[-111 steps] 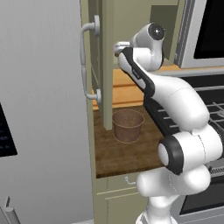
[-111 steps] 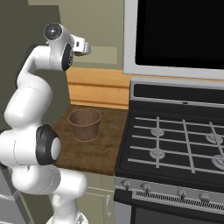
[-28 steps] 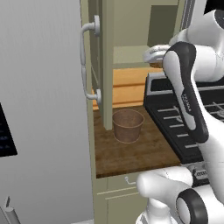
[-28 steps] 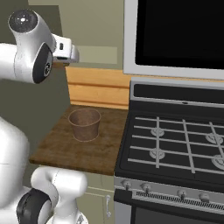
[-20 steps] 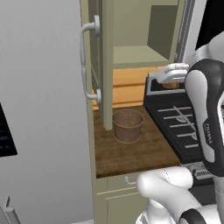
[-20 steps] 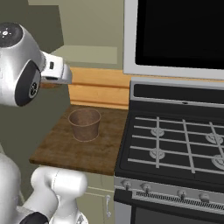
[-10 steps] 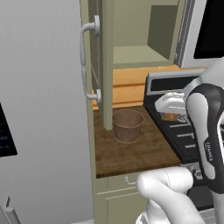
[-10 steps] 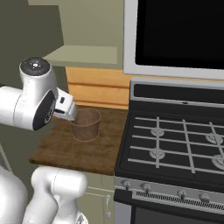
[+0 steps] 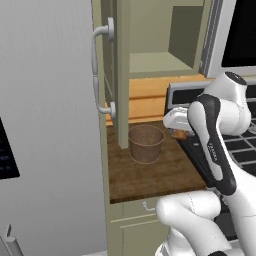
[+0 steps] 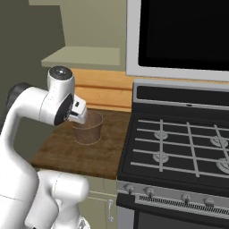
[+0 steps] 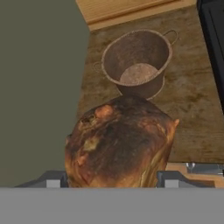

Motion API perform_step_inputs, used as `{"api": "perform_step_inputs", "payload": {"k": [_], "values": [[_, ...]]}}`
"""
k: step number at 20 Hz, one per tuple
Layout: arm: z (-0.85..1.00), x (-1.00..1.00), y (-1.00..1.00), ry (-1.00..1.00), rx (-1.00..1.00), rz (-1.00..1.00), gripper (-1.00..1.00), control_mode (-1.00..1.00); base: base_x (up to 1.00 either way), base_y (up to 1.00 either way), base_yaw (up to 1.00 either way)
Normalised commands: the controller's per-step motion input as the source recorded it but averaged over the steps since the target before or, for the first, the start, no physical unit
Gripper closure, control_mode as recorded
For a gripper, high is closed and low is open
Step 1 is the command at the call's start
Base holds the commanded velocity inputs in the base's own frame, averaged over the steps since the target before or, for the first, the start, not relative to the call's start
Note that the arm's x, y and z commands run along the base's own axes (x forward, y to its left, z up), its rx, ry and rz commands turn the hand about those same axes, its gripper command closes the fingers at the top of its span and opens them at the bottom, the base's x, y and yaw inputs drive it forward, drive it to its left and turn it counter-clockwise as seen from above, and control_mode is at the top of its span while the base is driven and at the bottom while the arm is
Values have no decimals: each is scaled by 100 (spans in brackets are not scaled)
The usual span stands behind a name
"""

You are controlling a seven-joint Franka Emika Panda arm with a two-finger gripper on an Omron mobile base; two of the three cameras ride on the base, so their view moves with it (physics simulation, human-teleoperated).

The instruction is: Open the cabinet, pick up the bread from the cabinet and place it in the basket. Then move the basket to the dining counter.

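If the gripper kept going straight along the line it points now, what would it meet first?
Probably the basket. The gripper, shut on the bread, looks down at the basket's open mouth just beyond the loaf. Depth is unclear, so it might reach the near rim or the worktop in front instead.

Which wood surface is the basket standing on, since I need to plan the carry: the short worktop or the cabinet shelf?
The basket stands on the short dark wood worktop beside the stove, below the pale cabinet shelf, which is higher and paler.

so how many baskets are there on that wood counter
1: the basket stands upright on the short wood worktop, beside the open cabinet door and left of the stove. None other in view.
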Motion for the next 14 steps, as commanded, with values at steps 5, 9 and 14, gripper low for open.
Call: {"api": "perform_step_inputs", "payload": {"k": [5, 9, 14], "values": [[-36, 33, 0, 0, 0, 0, 100, -100, 0, 0, 0], [-20, 17, 0, -1, -3, 0, 100, -100, 0, 0, 0], [-6, 26, 0, 0, -1, 0, 100, -100, 0, 0, 0]]}}
